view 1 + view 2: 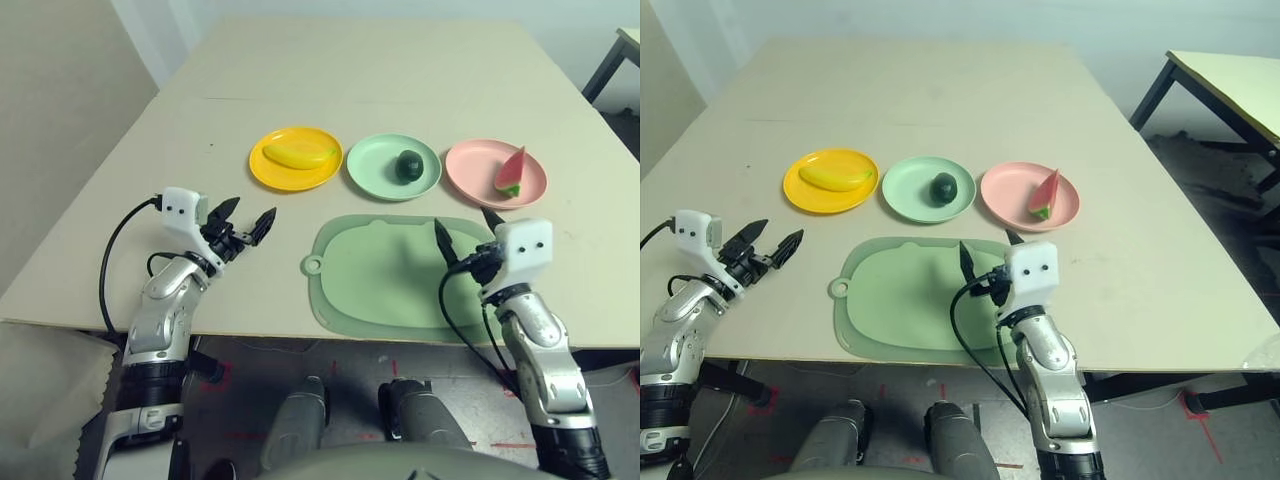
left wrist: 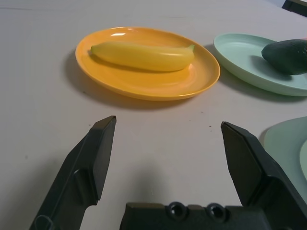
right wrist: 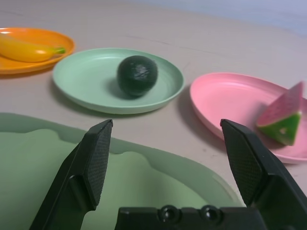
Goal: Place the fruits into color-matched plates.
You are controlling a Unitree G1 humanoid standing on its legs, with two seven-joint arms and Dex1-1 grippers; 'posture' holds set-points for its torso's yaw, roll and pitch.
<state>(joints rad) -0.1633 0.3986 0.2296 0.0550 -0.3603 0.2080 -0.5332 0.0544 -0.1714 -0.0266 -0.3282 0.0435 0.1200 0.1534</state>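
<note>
Three round plates stand in a row across the table [image 1: 360, 60], each bearing one toy fruit. At the robot's left, the yellow-orange plate [image 1: 288, 182] carries the banana [image 1: 298, 156], which lies on its side (its green tip directed toward the middle plate). The pale green plate [image 1: 372, 183] occupies the center of the row; on it rests the dark green avocado [image 1: 409, 166], set toward the side nearer the pink plate. At the robot's right, the pink plate [image 1: 470, 160] holds the watermelon wedge [image 1: 510, 172], its red flesh pointing upward and its green rind down against the plate, near the rim. On the robot's side of the row lies a large light green mat [image 1: 390, 275] (a ring tab projects from its left end). The left gripper [image 2: 168, 122] is positioned above the table, to the left of the mat, its two black fingers spread apart with nothing between them. The right gripper [image 3: 167, 122] is over the right part of the mat, near the pink plate, its fingers likewise wide apart and empty.
</note>
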